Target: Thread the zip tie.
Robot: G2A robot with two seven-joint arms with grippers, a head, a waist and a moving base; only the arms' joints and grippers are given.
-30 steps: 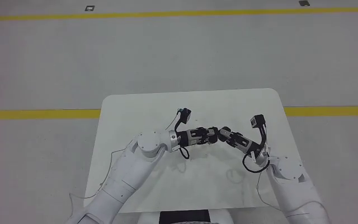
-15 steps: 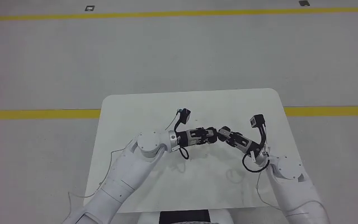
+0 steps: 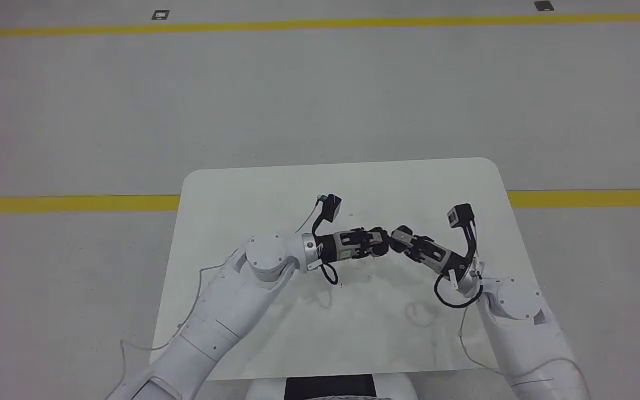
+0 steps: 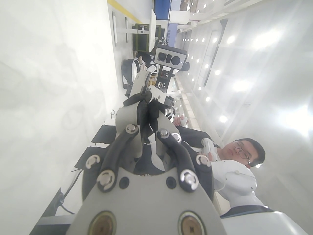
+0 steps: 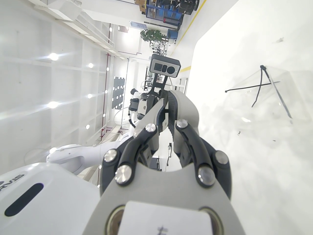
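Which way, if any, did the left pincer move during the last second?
No. Measured against the table and its far edge, the left pincer sits at the same spot.

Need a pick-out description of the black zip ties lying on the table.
On the white table, beside the right gripper, sits a clear container. The black zip ties lie crossed in it: the only thin dark strips on the tabletop.

Grey left gripper (image 4: 146, 102): black-padded fingers (image 4: 128, 116) closed, tips meeting the grey right gripper (image 4: 141, 84) over the white worktop (image 4: 49, 62).
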